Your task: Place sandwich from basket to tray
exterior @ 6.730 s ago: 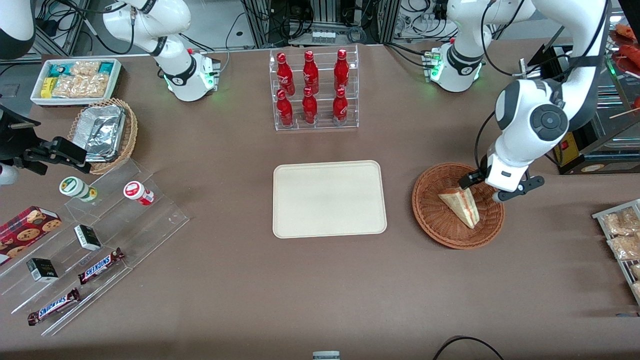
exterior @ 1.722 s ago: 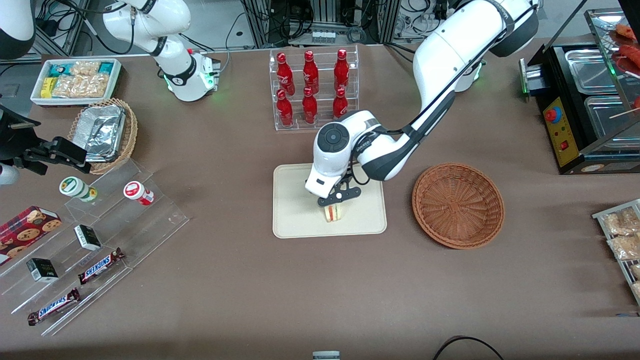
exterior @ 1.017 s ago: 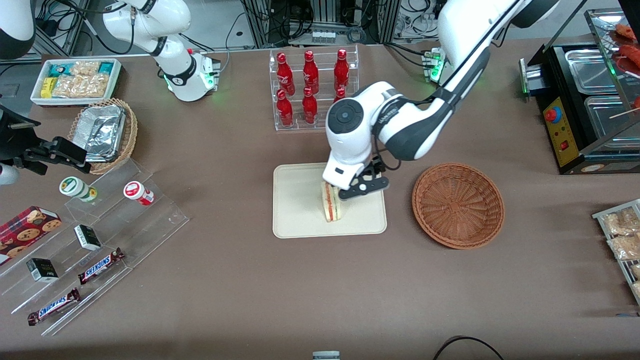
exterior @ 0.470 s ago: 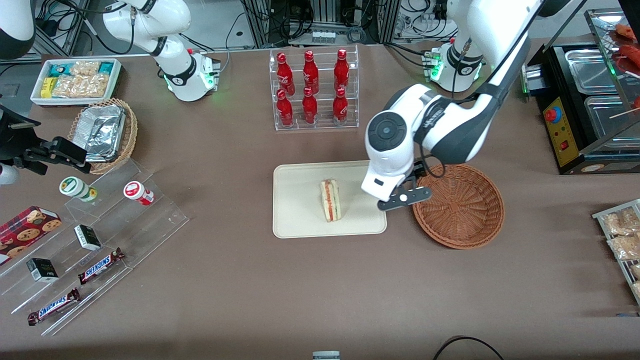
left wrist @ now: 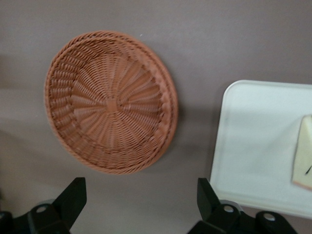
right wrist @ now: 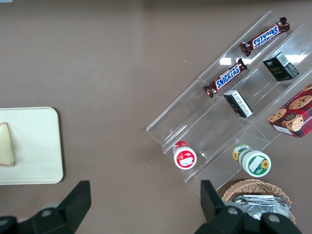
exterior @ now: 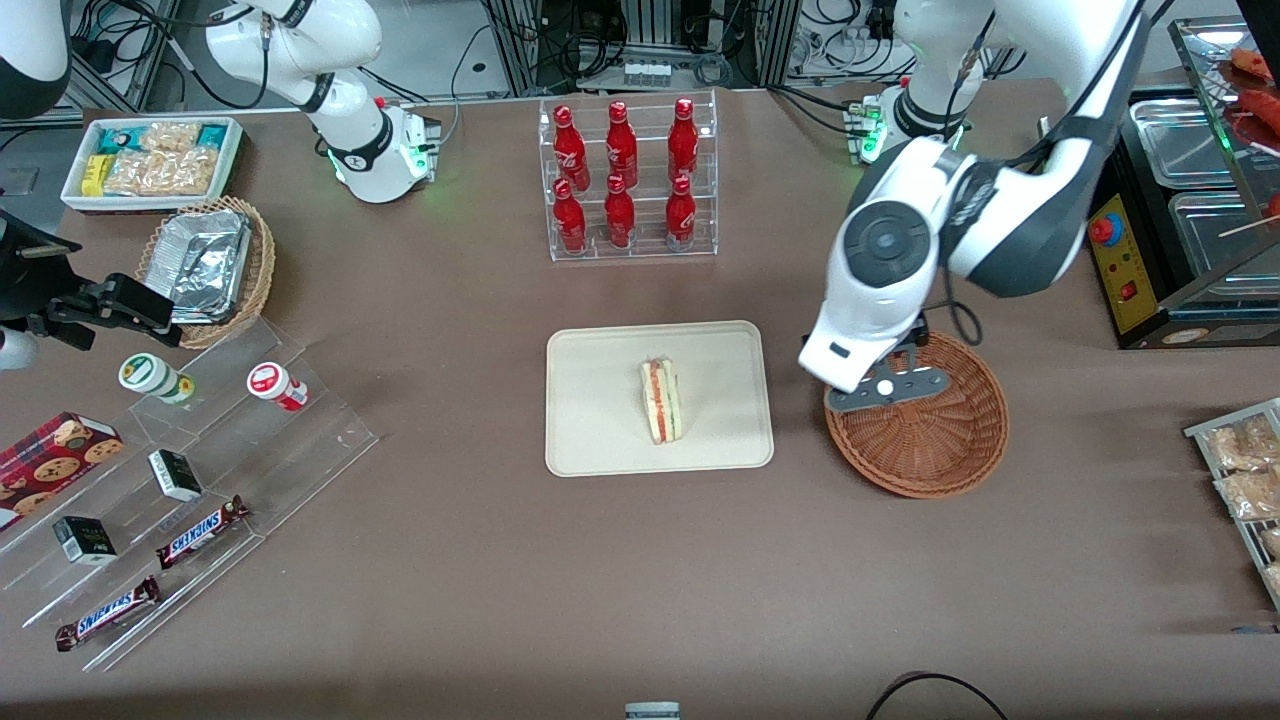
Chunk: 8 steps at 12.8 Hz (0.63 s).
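The sandwich point(exterior: 661, 401), a pale wedge with red and green filling, stands on edge in the middle of the cream tray point(exterior: 590, 440). A corner of the sandwich point(left wrist: 303, 161) shows on the tray point(left wrist: 253, 131) in the left wrist view. The reddish-brown wicker basket point(exterior: 935, 450) holds nothing and also shows in the left wrist view point(left wrist: 109, 100). My left gripper point(exterior: 885, 388) point(left wrist: 141, 200) is open and holds nothing. It hangs above the basket's rim on the side toward the tray.
A clear rack of red bottles point(exterior: 625, 180) stands farther from the front camera than the tray. A black food warmer point(exterior: 1180, 220) and a snack rack point(exterior: 1245, 480) lie at the working arm's end. Tiered clear shelves with snacks point(exterior: 170, 480) lie toward the parked arm's end.
The gripper carried the sandwich from the basket to the tray, let it go and opened. It then rose and moved away from the tray to above the basket's rim.
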### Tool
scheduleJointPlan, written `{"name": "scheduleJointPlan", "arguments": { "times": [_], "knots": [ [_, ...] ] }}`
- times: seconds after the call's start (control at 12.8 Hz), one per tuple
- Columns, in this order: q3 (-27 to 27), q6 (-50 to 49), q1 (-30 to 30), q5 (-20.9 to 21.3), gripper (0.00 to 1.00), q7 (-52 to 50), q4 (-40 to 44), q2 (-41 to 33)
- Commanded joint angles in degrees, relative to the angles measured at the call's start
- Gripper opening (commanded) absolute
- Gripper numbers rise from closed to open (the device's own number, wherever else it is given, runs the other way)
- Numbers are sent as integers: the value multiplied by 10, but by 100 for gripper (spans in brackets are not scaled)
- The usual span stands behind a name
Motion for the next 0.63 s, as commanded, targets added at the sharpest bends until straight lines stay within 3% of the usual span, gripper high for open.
{"name": "scheduleJointPlan", "arguments": {
  "times": [0.0, 0.23, 0.55],
  "knots": [
    [39, -17, 6, -53, 100, 108, -60, -85],
    [97, -66, 5, -89, 100, 221, -60, -124],
    [172, -138, 0, -96, 100, 352, -48, -159]
  ]
}}
